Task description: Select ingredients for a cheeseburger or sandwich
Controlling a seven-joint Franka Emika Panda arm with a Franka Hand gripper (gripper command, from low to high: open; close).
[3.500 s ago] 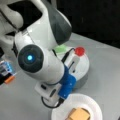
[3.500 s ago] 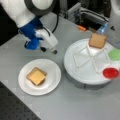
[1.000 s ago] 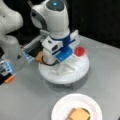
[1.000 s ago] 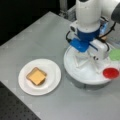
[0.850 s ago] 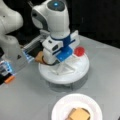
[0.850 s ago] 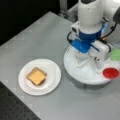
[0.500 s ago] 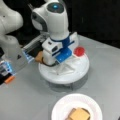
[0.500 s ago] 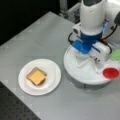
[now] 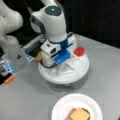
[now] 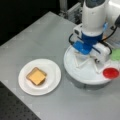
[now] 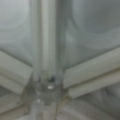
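I cannot tell how the fingers stand; the gripper [image 9: 62, 65] hangs low over the divided tray [image 9: 80, 72]. In a front view, the red tomato disc [image 10: 111, 72] lies beside it, and the toast stack [image 10: 36, 76], cheese uppermost, sits corner-on, well apart, on the paper plate [image 10: 52, 67]. The wrist view shows only tray dividers [image 11: 87, 75].

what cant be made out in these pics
- How the gripper's fingers stand: can't tell.
- Layers under the cheese on the paper plate: covered.
- Green piece: cut off at a front view's right.
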